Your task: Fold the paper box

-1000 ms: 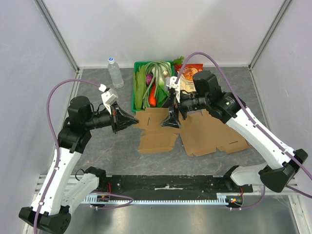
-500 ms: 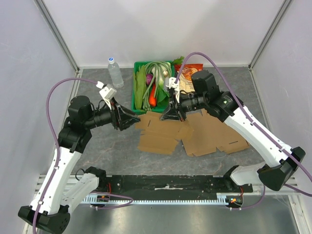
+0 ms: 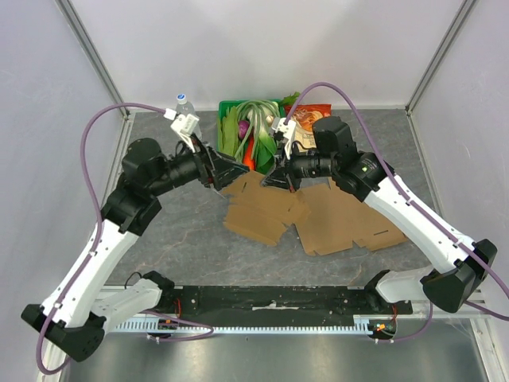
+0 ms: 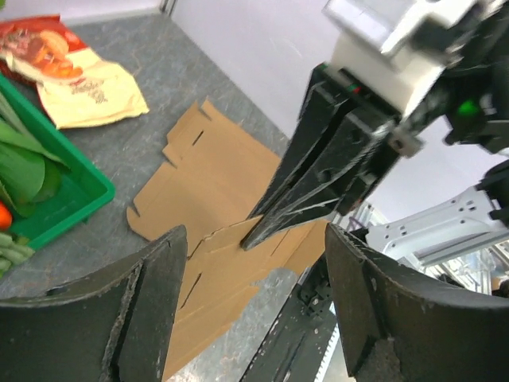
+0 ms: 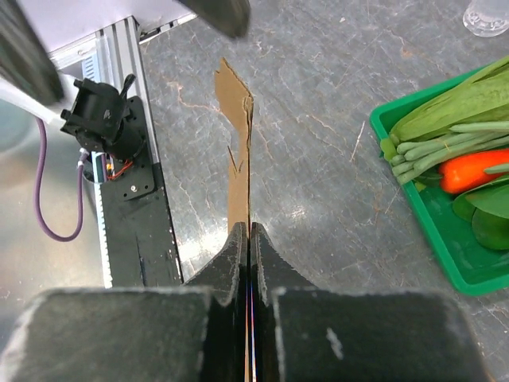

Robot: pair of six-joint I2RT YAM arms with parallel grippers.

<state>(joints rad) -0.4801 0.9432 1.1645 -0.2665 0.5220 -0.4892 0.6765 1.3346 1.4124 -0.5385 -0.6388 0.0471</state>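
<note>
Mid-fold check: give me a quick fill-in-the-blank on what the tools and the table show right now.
The right tool is ____ on the cardboard. The left tool stands ____, holding nothing. The vegetables lie in a ____ tray. Seen from above, the bottle stands ____ of the tray.
Missing: shut; open; green; left.

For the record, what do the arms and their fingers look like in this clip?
The left arm and right arm have white shells with black joints and bases. A purple cable loops along each. The fingers are black, tapered wedges.
</note>
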